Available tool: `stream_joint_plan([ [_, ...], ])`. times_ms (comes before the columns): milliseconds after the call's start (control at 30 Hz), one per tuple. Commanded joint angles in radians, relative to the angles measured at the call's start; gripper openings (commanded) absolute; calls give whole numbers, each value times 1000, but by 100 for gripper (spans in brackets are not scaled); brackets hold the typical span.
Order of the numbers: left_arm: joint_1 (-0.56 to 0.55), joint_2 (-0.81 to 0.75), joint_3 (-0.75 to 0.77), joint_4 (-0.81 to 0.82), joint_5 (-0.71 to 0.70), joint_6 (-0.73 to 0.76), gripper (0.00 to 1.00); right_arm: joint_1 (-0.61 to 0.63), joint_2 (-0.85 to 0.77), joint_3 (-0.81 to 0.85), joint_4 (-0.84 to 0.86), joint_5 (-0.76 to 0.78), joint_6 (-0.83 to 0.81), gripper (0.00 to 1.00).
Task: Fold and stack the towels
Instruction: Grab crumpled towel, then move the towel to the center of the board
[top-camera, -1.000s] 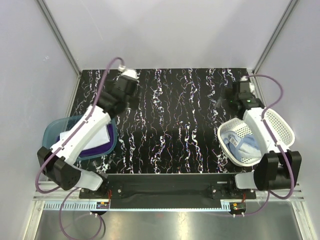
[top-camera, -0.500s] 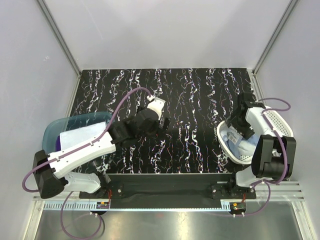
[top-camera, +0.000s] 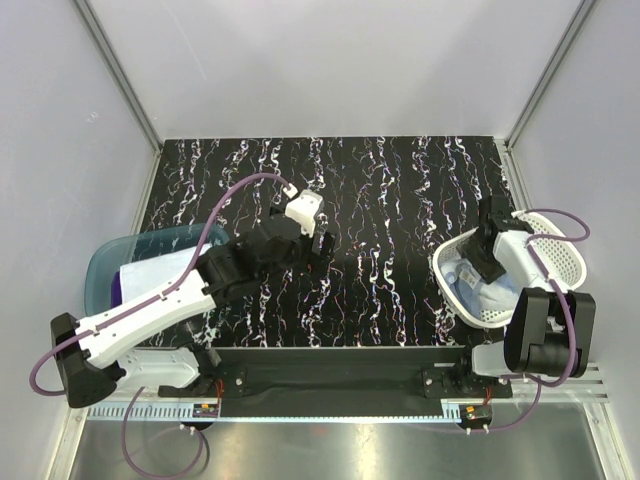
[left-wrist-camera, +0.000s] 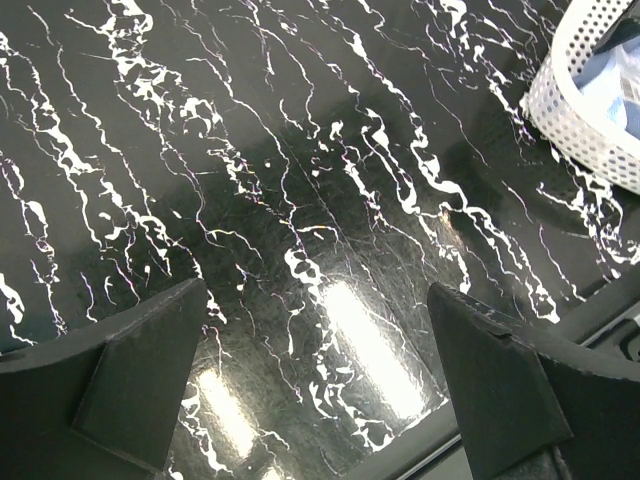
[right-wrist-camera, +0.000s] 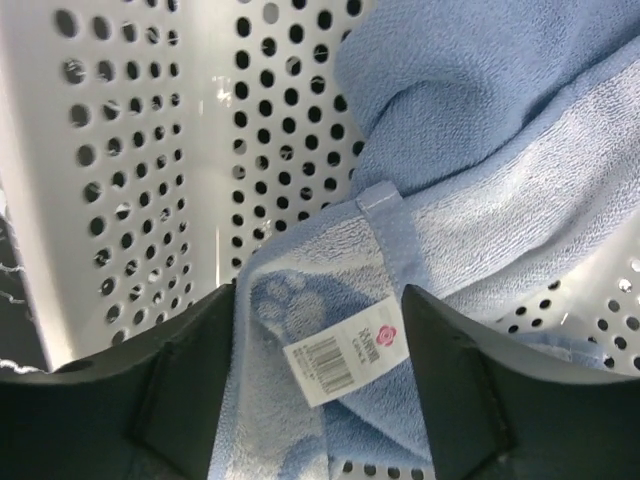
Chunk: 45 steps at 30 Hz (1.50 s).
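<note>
Over on the right side of the black, white-veined surface (top-camera: 400, 190), the white perforated plastic basket (top-camera: 555, 235) sits upright with its mouth facing up, and the light blue towel (top-camera: 480, 290) lies crumpled inside it. The right claw (top-camera: 490, 255) reaches down into the basket. From its wrist camera, the right claw (right-wrist-camera: 318, 335) has its jaws apart, one dark finger (right-wrist-camera: 190, 400) on each side of a folded edge of the light blue towel (right-wrist-camera: 480, 130). The white tag (right-wrist-camera: 345, 350), printed with a barcode and a small pink mark, lies between them. The cloth in the gap looks loose rather than pinched, and the basket's holed wall (right-wrist-camera: 130, 150) rises close behind. The left arm stretches diagonally toward the centre, and the left claw (top-camera: 318, 240) hangs over bare surface, well apart from the basket. From the left wrist, the left claw (left-wrist-camera: 320, 330) is spread wide with nothing between its fingers (left-wrist-camera: 140, 370), only glossy surface (left-wrist-camera: 300, 150) below and a corner of the basket (left-wrist-camera: 590, 110) at the upper right. At the left edge sits the translucent teal tub (top-camera: 100, 265), holding a white towel (top-camera: 155, 270) on top of a deep purple towel (top-camera: 118, 287), both partly hidden by the left arm.
</note>
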Motion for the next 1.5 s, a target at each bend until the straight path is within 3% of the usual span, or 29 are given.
stream_joint_plan([
  [0,2,-14,26,32,43,32,97,-24,-19,-63,59,29,9,72],
  [167,3,-28,18,46,102,32,95,-29,1,-114,153,-20,-14,69],
  [300,3,-29,27,58,145,2,94,-32,23,-45,114,56,-32,49],
  [367,3,-29,33,47,135,2,94,-32,12,16,73,115,-58,49],
  [500,6,-15,52,27,91,17,96,-33,-31,163,-30,204,-119,0],
  [633,23,2,81,13,146,-4,96,-35,-87,349,-135,166,-224,0],
  [833,26,-26,122,6,155,-3,96,-32,-130,749,-166,-273,-337,0],
  [867,29,-44,121,1,148,-4,96,-32,-130,842,-148,-428,-342,0],
  [1033,65,-107,98,-36,138,-23,96,-32,-48,1104,-23,-811,-218,0],
  [1200,121,-185,62,-51,132,-32,96,28,-32,968,223,-976,-95,0],
  [1333,189,-213,29,-99,129,-52,97,245,-42,747,312,-899,-115,2],
  [1467,305,-222,-10,-120,146,-60,97,428,47,462,440,-901,-122,6],
])
